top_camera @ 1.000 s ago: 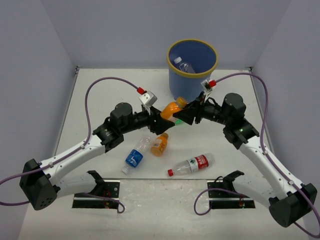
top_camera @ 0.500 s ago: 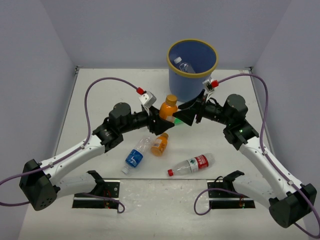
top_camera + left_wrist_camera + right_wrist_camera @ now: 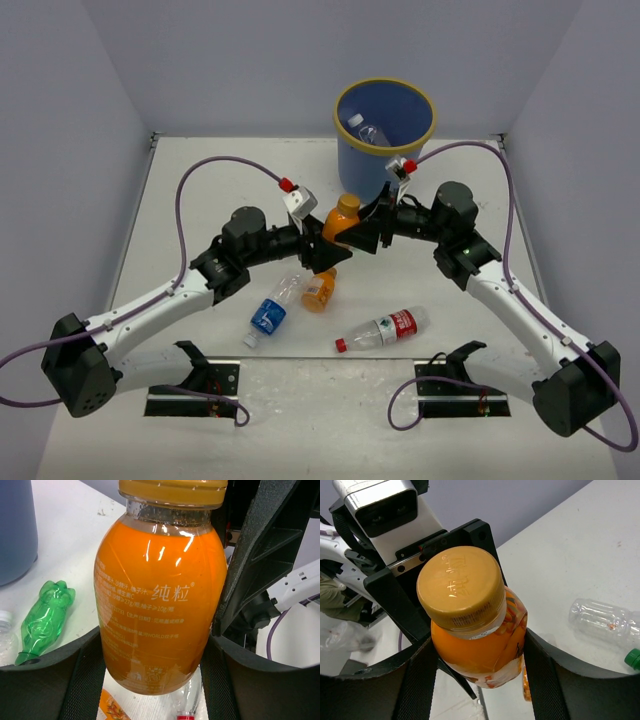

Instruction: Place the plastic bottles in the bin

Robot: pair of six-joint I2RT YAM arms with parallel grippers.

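An orange bottle (image 3: 341,218) with a tan cap stands upright in the air in front of the blue bin (image 3: 385,150). My left gripper (image 3: 333,238) is shut on its body (image 3: 160,610). My right gripper (image 3: 356,230) closes on the same bottle from the other side (image 3: 477,647), and both pads touch it. On the table lie a second orange bottle (image 3: 318,289), a blue-labelled bottle (image 3: 268,315) and a red-labelled bottle (image 3: 385,329). A green bottle (image 3: 45,620) and a clear bottle (image 3: 605,622) lie under the grippers. One clear bottle (image 3: 368,131) is in the bin.
The bin's wall (image 3: 15,525) is just behind and right of the held bottle. Purple cables arc over both arms. Two black clamp plates (image 3: 195,385) sit at the near table edge.
The left gripper turned the orange bottle from lying to upright. The right gripper moved left and came around the bottle.
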